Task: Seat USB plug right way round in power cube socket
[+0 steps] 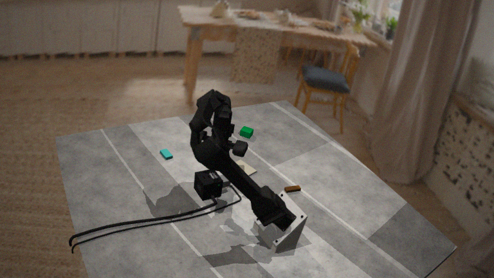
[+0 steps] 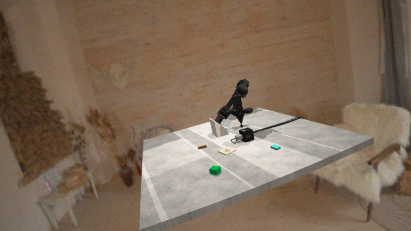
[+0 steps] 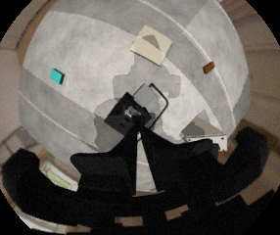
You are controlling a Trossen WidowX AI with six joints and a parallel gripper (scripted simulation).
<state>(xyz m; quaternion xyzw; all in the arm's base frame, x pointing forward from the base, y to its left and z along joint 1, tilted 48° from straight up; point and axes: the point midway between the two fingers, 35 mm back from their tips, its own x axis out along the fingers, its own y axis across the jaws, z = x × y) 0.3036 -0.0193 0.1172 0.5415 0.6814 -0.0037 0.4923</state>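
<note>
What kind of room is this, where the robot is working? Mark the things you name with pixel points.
It looks like a kitchen with a dining area, probably in a home: low white cabinets [image 1: 138,25] along the wall, a wooden dining table [image 1: 207,16], and a chair with a dark cushion [image 1: 324,78].

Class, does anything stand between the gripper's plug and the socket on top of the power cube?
Nothing visible does. The gripper, shut on the USB plug, is above the power cube; the grey connector is beside it.
</note>
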